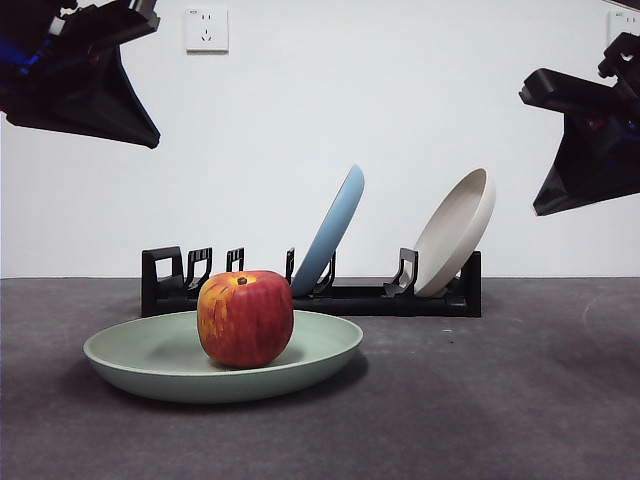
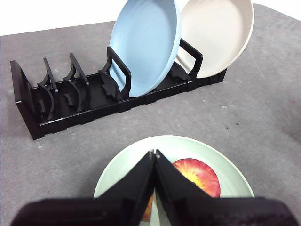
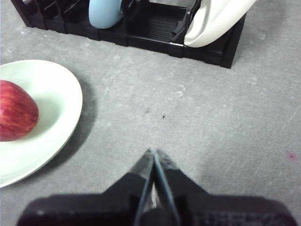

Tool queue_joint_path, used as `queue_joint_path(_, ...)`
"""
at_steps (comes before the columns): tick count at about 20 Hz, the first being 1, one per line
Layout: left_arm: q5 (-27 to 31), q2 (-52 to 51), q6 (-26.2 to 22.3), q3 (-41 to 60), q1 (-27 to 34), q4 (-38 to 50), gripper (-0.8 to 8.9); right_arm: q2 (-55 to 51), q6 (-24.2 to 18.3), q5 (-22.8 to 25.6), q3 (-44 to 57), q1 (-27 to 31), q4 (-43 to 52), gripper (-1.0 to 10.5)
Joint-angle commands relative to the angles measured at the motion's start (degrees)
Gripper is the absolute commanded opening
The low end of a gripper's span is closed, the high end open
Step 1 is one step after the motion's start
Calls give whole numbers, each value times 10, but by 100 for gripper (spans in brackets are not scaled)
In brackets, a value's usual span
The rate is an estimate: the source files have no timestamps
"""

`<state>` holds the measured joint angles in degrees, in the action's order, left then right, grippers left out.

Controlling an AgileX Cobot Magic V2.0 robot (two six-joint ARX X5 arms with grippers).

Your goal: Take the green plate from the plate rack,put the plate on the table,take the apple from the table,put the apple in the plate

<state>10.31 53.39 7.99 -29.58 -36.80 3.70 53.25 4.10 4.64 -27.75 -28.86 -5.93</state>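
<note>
The green plate (image 1: 160,365) lies flat on the grey counter (image 1: 500,400), in front of the plate rack (image 1: 310,290). The apple (image 1: 245,318) sits right on the plate, near its middle, with its little dark stem pit facing up. The apple is red with yellow and orange streaks. The rack is long, low and black, and it stands behind the plate, near the white wall. Two more plates lean in the rack's slots. The light blue plate (image 1: 330,230) leans near the middle of the rack, and the beige plate (image 1: 455,235) leans at the end on the right side of the front view. The slots at the other end of the rack hold nothing. A white wall socket (image 1: 206,29) is high on the wall. Both arms are up in the air, away from the things. The left gripper (image 2: 154,153) hangs above the green plate and the apple, not touching them. Its fingers are pressed together and hold nothing. The right gripper (image 3: 153,153) hangs over the bare counter, beside the plate and in front of the beige plate's end of the rack. Its fingers are pressed together too, with nothing between them.
</note>
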Motion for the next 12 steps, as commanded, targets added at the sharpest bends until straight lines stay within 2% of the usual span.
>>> queue_joint_path(1, 0, 0, -6, 3, 2, -2, 0, -1, 6, 2, 2, 0, 3, -12)
queue_joint_path(4, 2, -42, -7, 3, 5, -46, 0, -1, 6, 2, 2, 0, 3, -12)
queue_joint_path(6, 1, -107, -45, 3, 9, -95, 0, -1, 6, 2, 2, 0, 3, -11)
queue_joint_path(8, 1, -175, -63, 3, 24, -115, 0, -1, 6, 2, 2, 0, 3, -11)
queue_joint_path(12, 1, -294, -109, 14, 103, -138, 0, -1, 6, 2, 2, 0, 3, -12)
